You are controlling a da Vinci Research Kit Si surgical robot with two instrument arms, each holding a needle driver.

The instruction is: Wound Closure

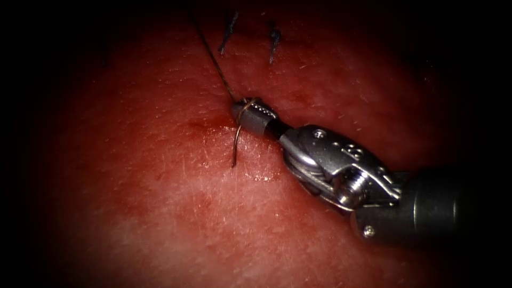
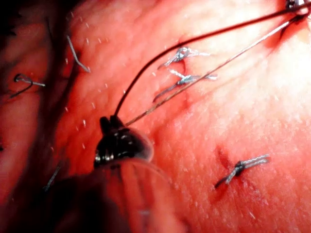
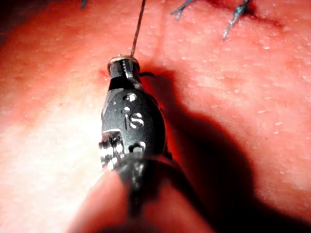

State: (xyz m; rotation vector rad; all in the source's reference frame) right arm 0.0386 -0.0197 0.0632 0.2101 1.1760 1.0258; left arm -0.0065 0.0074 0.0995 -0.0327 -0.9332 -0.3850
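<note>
Under your tools lies the tissue (image 1: 160, 213), a broad red sheet, moist and faintly grained, paler and glossier toward the near side and falling into shadow at the edges. Your right tool (image 1: 250, 114) reaches in from the right on a dark thick shaft, its bright metal wrist bent so the short dark jaws point left and slightly up, lying low against the surface. Those jaws have a loop of thread wound round their tips; below the loop the thread's short grey tail hangs toward the tissue and its lower end meets the surface beside a wet streak of red fluid (image 1: 208, 124), though you cannot tell how deep it sits. A fine dark thread (image 1: 213, 58) runs taut from the jaws up and to the left. Two finished stitches (image 1: 250, 34) with frayed dark tails stand further back. In the left wrist view your left tool (image 2: 111, 127) rests low, rounded and dark, its jaws pinched on the thread (image 2: 160, 59), which rises in a long curve away from them; knotted stitches (image 2: 182, 77) with bluish tails lie nearby
</note>
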